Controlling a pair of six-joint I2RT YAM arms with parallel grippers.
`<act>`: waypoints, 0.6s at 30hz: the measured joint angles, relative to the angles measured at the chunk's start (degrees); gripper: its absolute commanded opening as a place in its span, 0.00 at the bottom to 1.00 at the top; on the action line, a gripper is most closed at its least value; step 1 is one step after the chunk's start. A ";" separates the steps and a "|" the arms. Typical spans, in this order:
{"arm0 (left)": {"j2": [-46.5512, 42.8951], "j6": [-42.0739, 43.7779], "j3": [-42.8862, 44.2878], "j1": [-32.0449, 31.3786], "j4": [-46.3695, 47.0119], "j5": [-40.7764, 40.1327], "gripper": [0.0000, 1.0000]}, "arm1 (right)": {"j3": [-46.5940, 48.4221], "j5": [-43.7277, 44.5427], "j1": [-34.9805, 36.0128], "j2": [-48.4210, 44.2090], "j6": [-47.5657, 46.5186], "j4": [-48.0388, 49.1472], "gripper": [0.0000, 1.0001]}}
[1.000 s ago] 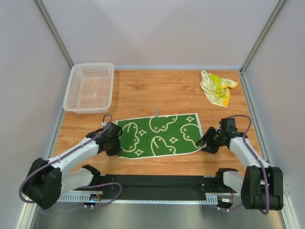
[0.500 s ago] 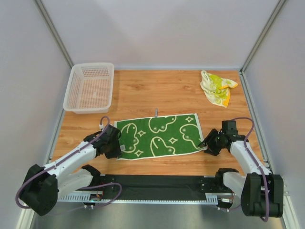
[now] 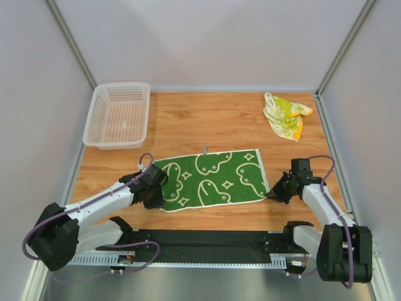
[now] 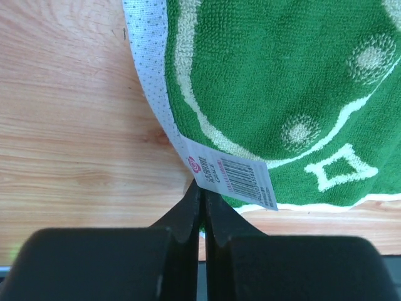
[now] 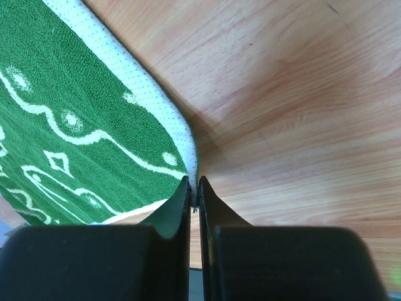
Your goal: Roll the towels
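A green towel [image 3: 210, 177] with cream line drawings lies flat on the wooden table [image 3: 207, 119], seen close in the left wrist view [image 4: 282, 75] and the right wrist view [image 5: 75, 125]. My left gripper [image 3: 155, 191] [image 4: 202, 188] is shut on its near-left corner, just under a white barcode label [image 4: 233, 175]. On the other side, my right gripper [image 3: 274, 190] [image 5: 194, 183] is shut on the white hem of the near-right corner. A second towel [image 3: 285, 115], cream with yellow-green blotches and an orange edge, lies crumpled at the back right.
A white plastic mesh basket [image 3: 118, 115] stands at the back left. A small grey hanging loop sticks out from the green towel's back edge. White walls enclose the table on three sides, and a black rail [image 3: 207, 241] runs along the near edge.
The right gripper closed on the green towel's near-right corner. The left gripper shifted right, and the towel's left edge moved right with it.
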 measured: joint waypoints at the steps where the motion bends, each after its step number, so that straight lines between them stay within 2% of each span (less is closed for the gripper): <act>1: 0.26 -0.04 0.20 -0.07 0.02 0.02 0.00 | 0.00 -0.02 0.00 -0.07 0.00 0.00 0.00; 5: 0.04 -0.17 0.37 -0.37 -0.68 -0.33 0.00 | 0.00 -0.50 -0.07 -2.32 0.00 -0.66 0.00; 9: -0.92 -0.07 2.56 -0.42 -6.32 -1.60 0.00 | 2.12 -1.88 -0.17 -5.90 0.00 -3.06 0.00; 13: -2.27 1.01 8.94 -0.42 -11.67 -3.52 0.04 | 9.68 -2.84 -0.17 -5.66 -0.22 -5.03 0.00; 18: -0.85 3.80 15.26 1.73 -14.05 -4.35 0.04 | 22.77 -4.94 -0.17 3.23 -1.42 -5.09 0.00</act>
